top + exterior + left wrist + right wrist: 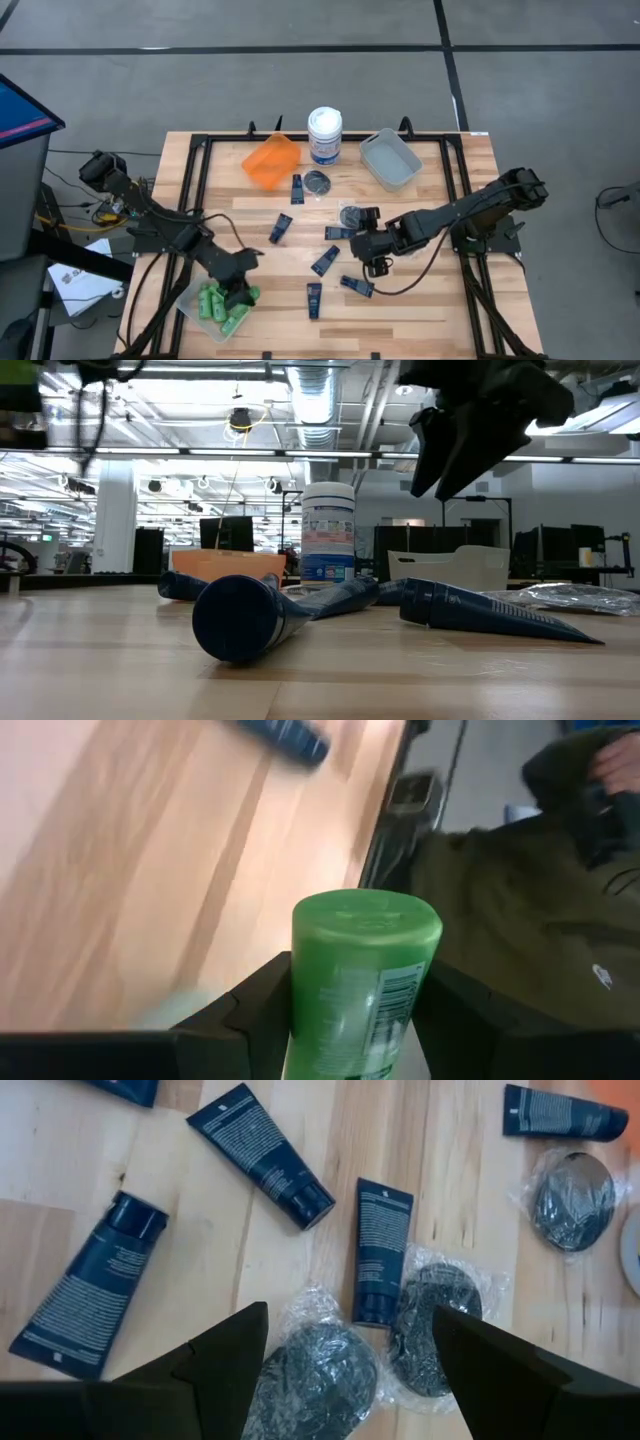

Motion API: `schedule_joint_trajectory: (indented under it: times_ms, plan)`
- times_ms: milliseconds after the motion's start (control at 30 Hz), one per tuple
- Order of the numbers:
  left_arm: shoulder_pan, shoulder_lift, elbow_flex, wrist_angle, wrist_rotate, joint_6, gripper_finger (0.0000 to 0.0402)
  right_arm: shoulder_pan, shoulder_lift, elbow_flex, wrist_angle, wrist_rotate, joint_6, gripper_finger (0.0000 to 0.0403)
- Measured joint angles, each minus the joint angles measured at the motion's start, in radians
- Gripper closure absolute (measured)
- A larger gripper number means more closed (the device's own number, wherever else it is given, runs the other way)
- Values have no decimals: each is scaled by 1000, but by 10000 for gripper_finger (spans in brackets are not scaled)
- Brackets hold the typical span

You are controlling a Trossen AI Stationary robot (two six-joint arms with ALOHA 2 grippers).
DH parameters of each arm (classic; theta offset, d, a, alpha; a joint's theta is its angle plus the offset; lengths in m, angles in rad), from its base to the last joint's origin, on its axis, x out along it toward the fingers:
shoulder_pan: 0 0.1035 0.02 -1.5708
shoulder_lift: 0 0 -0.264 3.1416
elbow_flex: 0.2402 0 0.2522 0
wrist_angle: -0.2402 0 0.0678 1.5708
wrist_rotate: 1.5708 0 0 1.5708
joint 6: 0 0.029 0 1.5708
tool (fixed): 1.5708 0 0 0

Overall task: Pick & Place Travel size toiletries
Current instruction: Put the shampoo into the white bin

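Note:
My left gripper point(238, 290) hangs over the clear bin point(192, 296) at the table's near left and is shut on a bright green bottle point(362, 982). Several more green bottles point(218, 306) lie in that bin. My right gripper point(372, 256) stands open above the middle of the table. Its fingers point(215, 1370) straddle, from above, two plastic-wrapped dark grey pots point(318, 1372) and a navy tube point(381, 1250) without touching them. Several navy tubes point(325, 260) lie flat around it. My left gripper pinches the green bottle by its two opposite sides point(305, 1010) between the two fingers. The bottle lies along the fingers, and its flat end point(366, 923) sticks out past the fingertips. The fingers slant downward. The bottle is clear of the table.
An orange bin point(272, 160), a white tub with a blue label point(324, 135) and a grey bin point(390, 158) stand along the far edge. A wrapped pot point(317, 181) lies near the tub. A person in dark clothing point(500, 910) is beyond the table's edge.

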Motion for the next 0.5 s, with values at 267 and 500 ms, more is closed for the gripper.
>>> schedule_joint_trajectory:
  times_ms: [267, 500]
  plan:
    - [-121, 1, 0, -143, -8, -231, 231, -1, 0, 0, -6, -1, 10, 127]
    - [-181, 1, 0, -235, -48, -366, 231, 0, 0, 0, -7, -1, 10, 127]
